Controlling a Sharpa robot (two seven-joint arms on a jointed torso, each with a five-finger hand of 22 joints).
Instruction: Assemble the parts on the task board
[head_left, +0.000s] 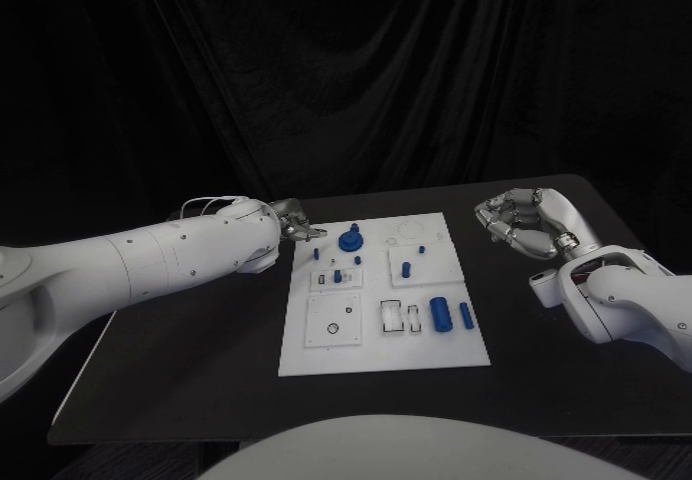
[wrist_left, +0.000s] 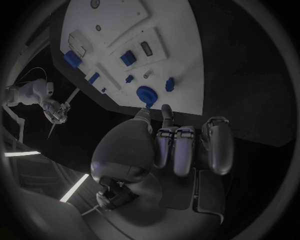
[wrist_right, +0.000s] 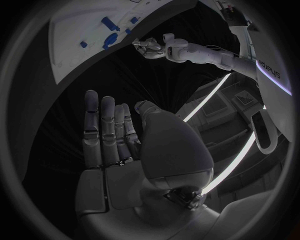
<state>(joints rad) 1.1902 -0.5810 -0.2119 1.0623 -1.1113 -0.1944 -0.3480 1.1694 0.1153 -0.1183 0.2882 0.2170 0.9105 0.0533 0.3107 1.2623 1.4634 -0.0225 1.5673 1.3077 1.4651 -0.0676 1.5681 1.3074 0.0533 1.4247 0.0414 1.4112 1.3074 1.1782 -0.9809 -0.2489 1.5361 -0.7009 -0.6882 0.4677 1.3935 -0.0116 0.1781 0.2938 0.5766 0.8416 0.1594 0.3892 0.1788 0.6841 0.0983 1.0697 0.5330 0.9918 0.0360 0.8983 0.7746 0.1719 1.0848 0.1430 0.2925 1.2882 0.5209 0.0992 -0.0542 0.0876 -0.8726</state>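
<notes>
The white task board (head_left: 382, 340) lies mid-table. On it stand a round blue knob (head_left: 351, 240), small blue pieces (head_left: 407, 268), and two blue cylinders (head_left: 440, 315) lying near the right edge. My left hand (head_left: 299, 228) hovers at the board's far left corner. Its fingers (wrist_left: 184, 145) are curled in on nothing, and the thumb tip lies just short of the knob (wrist_left: 146, 94). My right hand (head_left: 526, 222) is raised beyond the board's right side, its fingers (wrist_right: 103, 130) half curled and the palm bare. The board (wrist_right: 75, 45) and my left hand (wrist_right: 150, 46) are visible past it.
The black table (head_left: 188, 370) extends around the board on both sides and in front. Recessed white trays (head_left: 335, 322) take up the board's near left part. A dark curtain hangs behind the table.
</notes>
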